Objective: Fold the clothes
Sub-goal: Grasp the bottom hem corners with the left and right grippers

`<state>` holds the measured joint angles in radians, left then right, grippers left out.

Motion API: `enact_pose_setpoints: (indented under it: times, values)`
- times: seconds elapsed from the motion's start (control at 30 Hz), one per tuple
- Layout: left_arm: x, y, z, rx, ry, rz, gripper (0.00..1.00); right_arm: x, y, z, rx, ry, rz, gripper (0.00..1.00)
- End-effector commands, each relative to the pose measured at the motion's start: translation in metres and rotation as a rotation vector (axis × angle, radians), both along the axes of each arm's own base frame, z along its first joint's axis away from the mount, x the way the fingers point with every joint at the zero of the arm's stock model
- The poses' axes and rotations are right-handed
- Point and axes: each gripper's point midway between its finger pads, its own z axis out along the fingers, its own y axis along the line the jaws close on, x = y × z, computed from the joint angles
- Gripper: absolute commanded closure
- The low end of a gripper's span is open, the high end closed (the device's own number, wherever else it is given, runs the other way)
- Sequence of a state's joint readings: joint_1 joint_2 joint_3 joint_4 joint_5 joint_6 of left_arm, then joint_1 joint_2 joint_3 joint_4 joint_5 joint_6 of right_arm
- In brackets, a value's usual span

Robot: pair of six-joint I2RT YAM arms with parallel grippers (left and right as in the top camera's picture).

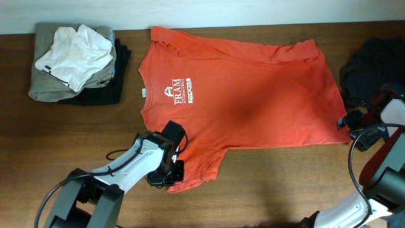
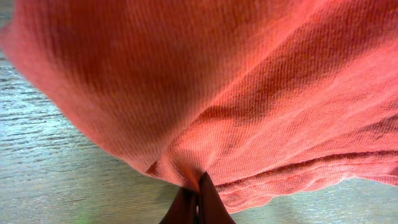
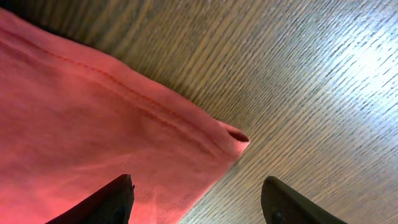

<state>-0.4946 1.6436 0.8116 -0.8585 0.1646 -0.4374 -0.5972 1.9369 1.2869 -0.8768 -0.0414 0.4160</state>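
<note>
Overhead: left end effector (image 1: 169, 174) pinches T-shirt (image 1: 240, 95) sleeve edge; right end effector (image 3: 196, 190) spread over hem corner.

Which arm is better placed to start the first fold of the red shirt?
Left. The left fingers are shut on the red T-shirt at its sleeve edge, ready to lift. The right fingers stand apart on either side of the hem corner, gripping nothing yet.
</note>
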Motion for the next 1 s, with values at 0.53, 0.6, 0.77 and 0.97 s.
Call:
enact_pose_setpoints:
  times: [0.53,0.6,0.77,0.97]
  values:
    - [-0.013,0.007,-0.007,0.027,0.044,-0.007,1.00,-0.010,-0.007,-0.017,-0.051,0.021,-0.020,0.60]
    - [-0.013,0.007,-0.007,0.027,0.044,-0.007,0.99,-0.012,-0.006,-0.020,-0.050,0.021,-0.021,0.61]
    - [-0.013,0.008,-0.004,0.027,0.042,-0.005,1.00,-0.013,-0.005,-0.022,-0.047,0.023,-0.046,0.96]
    - [0.004,0.006,0.047,-0.011,-0.106,-0.008,0.99,-0.011,-0.005,0.004,-0.041,0.021,-0.077,0.96]
